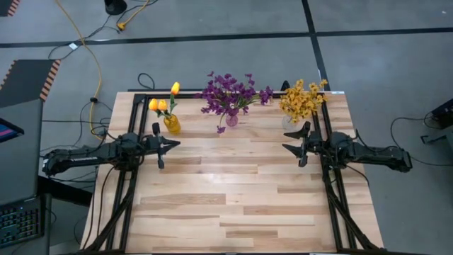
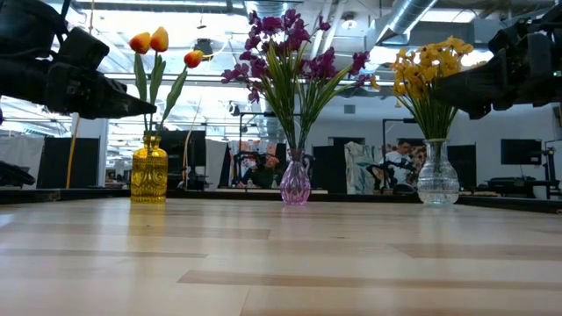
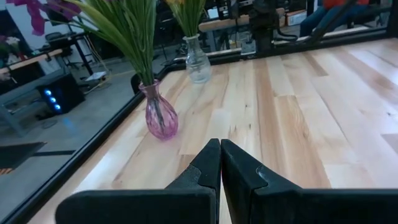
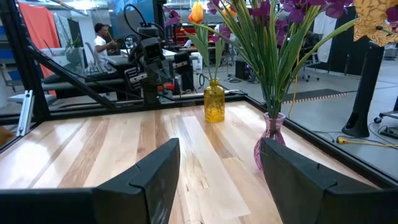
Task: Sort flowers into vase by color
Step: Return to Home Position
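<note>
High view: 3 vases (image 1: pixel 172 125) hold flowers (image 1: pixel 230 92); left claw (image 1: pixel 175 144) closed.

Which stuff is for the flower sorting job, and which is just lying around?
For the job: tulips in the yellow vase, purple flowers in the pink vase, yellow flowers in the clear vase, left end effector, right end effector.
Just lying around: yellow cable, keyboard.

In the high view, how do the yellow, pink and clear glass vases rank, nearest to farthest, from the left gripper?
1. Yellow glass vase: far edge, left side, closest to the left gripper.
2. Pink glass vase: far edge, middle.
3. Clear glass vase: far edge, right side.
</note>
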Controlling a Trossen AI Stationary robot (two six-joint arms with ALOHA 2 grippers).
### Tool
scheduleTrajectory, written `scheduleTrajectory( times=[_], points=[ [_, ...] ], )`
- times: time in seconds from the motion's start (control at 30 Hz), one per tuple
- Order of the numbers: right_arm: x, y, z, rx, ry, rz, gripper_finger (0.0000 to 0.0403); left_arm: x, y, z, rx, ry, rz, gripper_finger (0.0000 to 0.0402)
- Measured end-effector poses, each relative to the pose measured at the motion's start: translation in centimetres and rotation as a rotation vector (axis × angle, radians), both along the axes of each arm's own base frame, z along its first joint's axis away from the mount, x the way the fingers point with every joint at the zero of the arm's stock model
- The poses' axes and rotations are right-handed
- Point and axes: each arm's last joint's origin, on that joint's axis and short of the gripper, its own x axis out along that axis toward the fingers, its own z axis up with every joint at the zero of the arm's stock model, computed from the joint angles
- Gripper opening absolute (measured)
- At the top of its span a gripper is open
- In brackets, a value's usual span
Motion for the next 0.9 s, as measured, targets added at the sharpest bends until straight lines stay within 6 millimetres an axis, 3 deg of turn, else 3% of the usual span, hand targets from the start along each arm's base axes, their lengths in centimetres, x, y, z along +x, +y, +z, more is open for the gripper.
scheduleTrajectory(
  times=[0.9],
  points=[
    [0.0, 0.0, 0.01, 0.001, -0.002, 0.0, 0.0249, -0.02, 0.0, 0.1, -0.065, -0.013, 0.012, 0.0]
  ],
)
